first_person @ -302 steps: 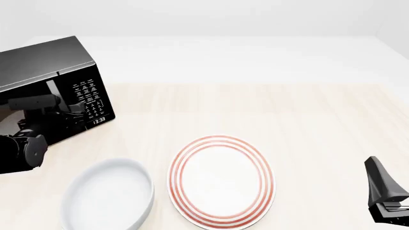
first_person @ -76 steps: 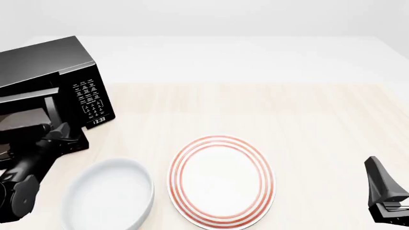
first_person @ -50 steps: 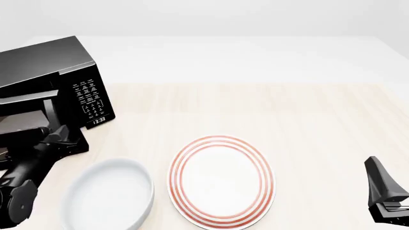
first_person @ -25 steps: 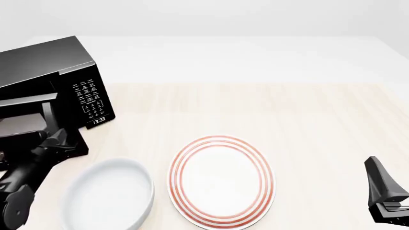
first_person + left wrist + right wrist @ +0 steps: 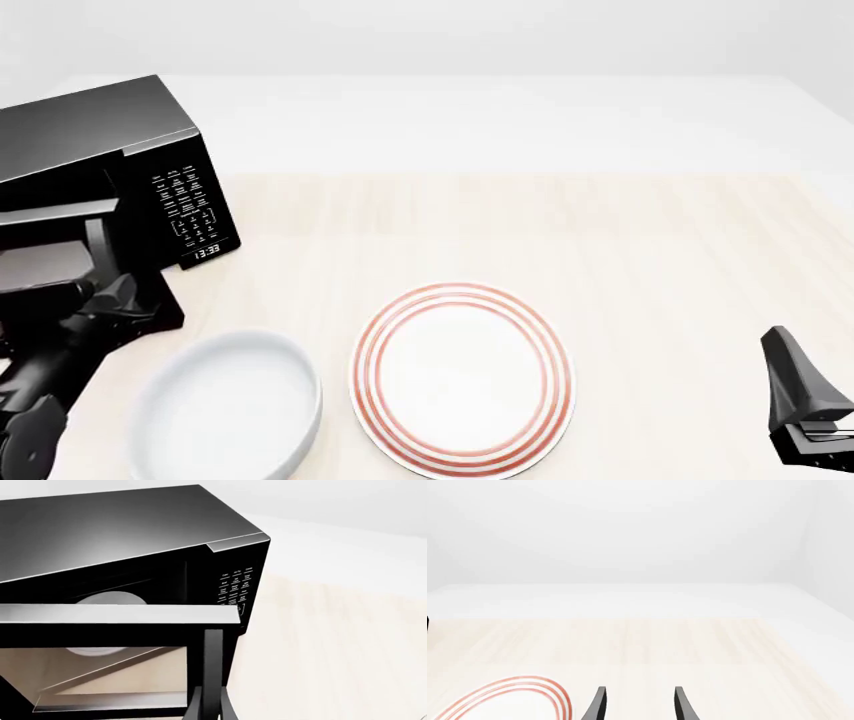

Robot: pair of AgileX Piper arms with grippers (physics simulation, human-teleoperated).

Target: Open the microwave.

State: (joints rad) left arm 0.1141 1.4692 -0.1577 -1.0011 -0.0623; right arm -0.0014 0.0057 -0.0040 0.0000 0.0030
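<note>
At left end effector (image 5: 134, 300): microwave (image 5: 127, 150) handle

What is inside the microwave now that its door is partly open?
Inside the microwave, the left wrist view shows a white turntable in a dark cavity. The swung-out door crosses its lower part, showing only through the glass. Nothing visible sits on the turntable.

Pale wood table (image 5: 641, 260) against plain, evenly lit white surroundings.
</note>
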